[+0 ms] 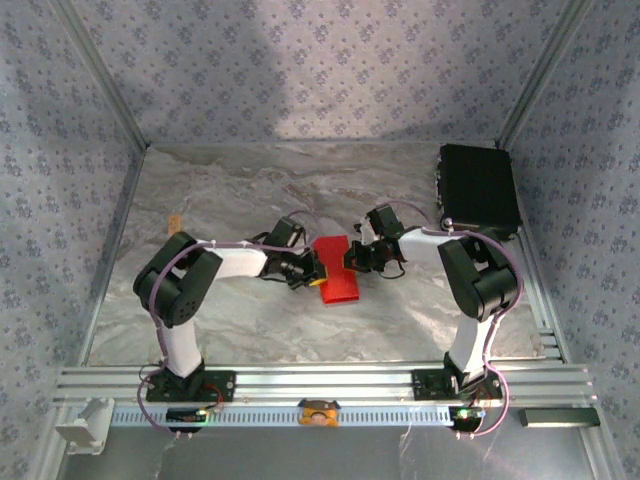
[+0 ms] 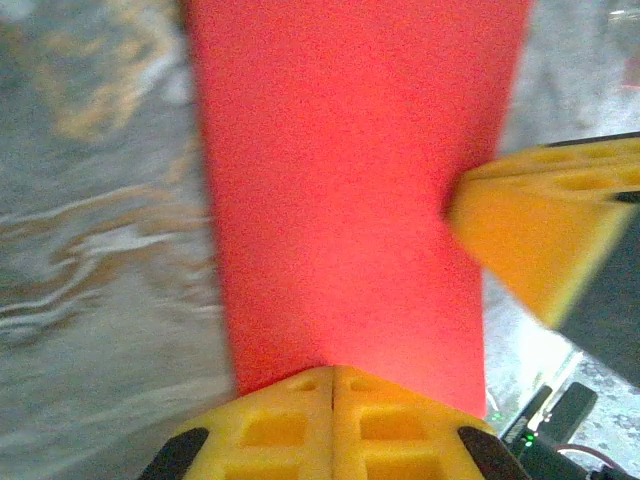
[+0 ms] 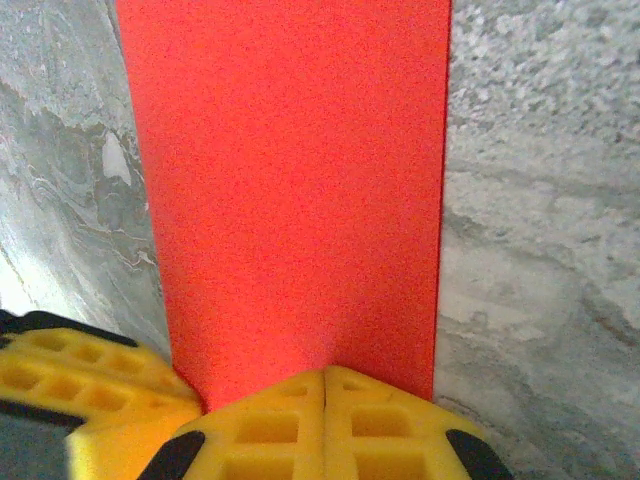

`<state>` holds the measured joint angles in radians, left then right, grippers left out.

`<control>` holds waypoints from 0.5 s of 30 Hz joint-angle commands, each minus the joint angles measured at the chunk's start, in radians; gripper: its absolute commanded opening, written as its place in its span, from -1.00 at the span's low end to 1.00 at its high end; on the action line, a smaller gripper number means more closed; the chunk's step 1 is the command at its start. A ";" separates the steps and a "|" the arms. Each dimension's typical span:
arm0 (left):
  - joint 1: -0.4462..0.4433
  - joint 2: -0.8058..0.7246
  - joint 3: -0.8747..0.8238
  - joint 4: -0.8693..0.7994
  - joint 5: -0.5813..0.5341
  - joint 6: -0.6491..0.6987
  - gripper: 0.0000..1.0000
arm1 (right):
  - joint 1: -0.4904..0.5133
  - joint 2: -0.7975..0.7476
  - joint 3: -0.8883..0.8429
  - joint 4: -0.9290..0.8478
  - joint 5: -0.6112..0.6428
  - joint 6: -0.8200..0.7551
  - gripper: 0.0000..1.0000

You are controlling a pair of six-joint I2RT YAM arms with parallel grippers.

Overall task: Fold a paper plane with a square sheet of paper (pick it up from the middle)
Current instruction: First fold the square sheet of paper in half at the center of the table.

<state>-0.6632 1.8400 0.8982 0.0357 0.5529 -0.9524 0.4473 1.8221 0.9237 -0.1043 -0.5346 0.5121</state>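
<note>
The square sheet of paper [image 1: 336, 272] is bright red and shows as a narrow folded rectangle on the marbled table [image 1: 220, 320], between the two arms. My left gripper [image 1: 313, 272] is shut on its left edge, and my right gripper [image 1: 351, 258] is shut on its right edge. In the left wrist view the red paper [image 2: 340, 180] runs up from my closed yellow jaws [image 2: 333, 372], with a right gripper finger [image 2: 535, 235] at its far edge. In the right wrist view the paper [image 3: 290, 180] rises from my closed jaws [image 3: 327, 374], beside a left gripper finger [image 3: 80, 385].
A black box [image 1: 478, 187] sits at the back right corner. A small tan piece [image 1: 174, 222] lies at the left. Patterned walls close in three sides, and an aluminium rail [image 1: 320, 381] runs along the front edge.
</note>
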 commanded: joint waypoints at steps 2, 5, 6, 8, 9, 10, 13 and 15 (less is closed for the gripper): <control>0.002 0.027 -0.021 -0.044 -0.032 0.056 -0.89 | -0.001 0.022 -0.049 -0.109 0.088 0.012 -1.00; 0.002 0.014 -0.023 -0.095 -0.062 0.085 -0.89 | 0.001 0.017 -0.052 -0.109 0.090 0.012 -1.00; 0.002 0.005 -0.023 -0.103 -0.064 0.088 -0.89 | -0.001 0.019 -0.053 -0.109 0.090 0.011 -1.00; 0.003 -0.017 -0.013 -0.109 -0.067 0.084 -0.88 | -0.001 0.019 -0.050 -0.109 0.090 0.012 -1.00; 0.001 -0.028 -0.006 -0.110 -0.064 0.082 -0.88 | -0.001 0.020 -0.050 -0.109 0.086 0.013 -1.00; -0.001 -0.039 0.006 -0.111 -0.064 0.075 -0.87 | -0.002 0.017 -0.051 -0.107 0.080 0.015 -1.00; -0.013 -0.056 0.043 -0.096 -0.035 0.062 -0.86 | -0.005 0.012 -0.054 -0.098 0.076 0.021 -1.00; -0.021 -0.057 0.061 -0.075 -0.014 0.047 -0.86 | -0.005 0.012 -0.054 -0.103 0.080 0.019 -1.00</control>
<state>-0.6685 1.8221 0.9131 -0.0219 0.5240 -0.9012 0.4473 1.8153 0.9131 -0.0952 -0.5346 0.5198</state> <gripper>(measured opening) 0.070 0.061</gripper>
